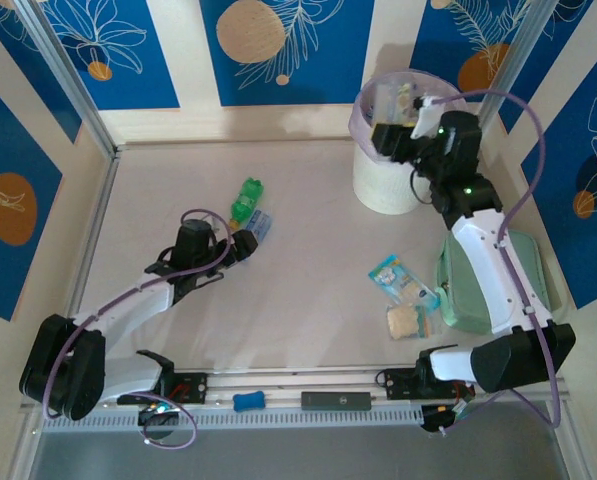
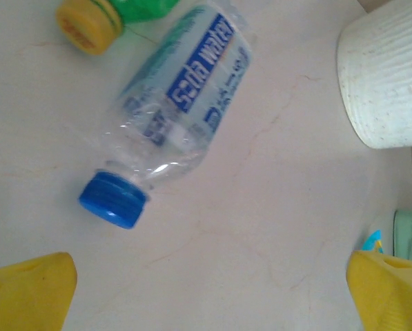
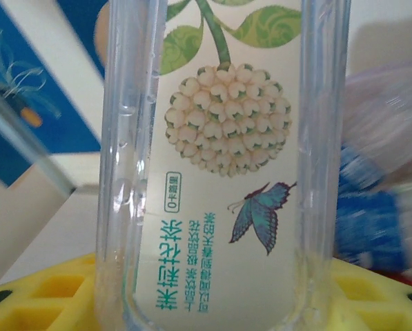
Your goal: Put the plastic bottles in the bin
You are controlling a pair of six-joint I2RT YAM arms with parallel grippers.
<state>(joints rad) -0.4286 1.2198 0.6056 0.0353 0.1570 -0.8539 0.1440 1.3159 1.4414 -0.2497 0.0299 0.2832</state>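
Note:
A clear plastic bottle (image 2: pixel 185 96) with a blue cap and a blue "soda water" label lies on the table just ahead of my left gripper (image 2: pixel 209 296), which is open and empty; its yellow fingers (image 2: pixel 26 289) stand wide apart. Beside it lies a green bottle (image 2: pixel 88 24) with a yellow cap. From above, the left gripper (image 1: pixel 246 240) sits just short of the clear bottle (image 1: pixel 261 225) and the green bottle (image 1: pixel 246 198). My right gripper (image 1: pixel 390 118) hangs over the white bin (image 1: pixel 383 185), shut on a clear bottle (image 3: pixel 226 172) with a cream flower-and-butterfly label.
Blue-and-white snack packets (image 1: pixel 393 275) and a tan square piece (image 1: pixel 405 322) lie at the right, next to a mint-green case (image 1: pixel 468 290) under the right arm. The bin's lilac liner (image 3: pixel 392 138) shows at the right. Walls close in the table's back and sides.

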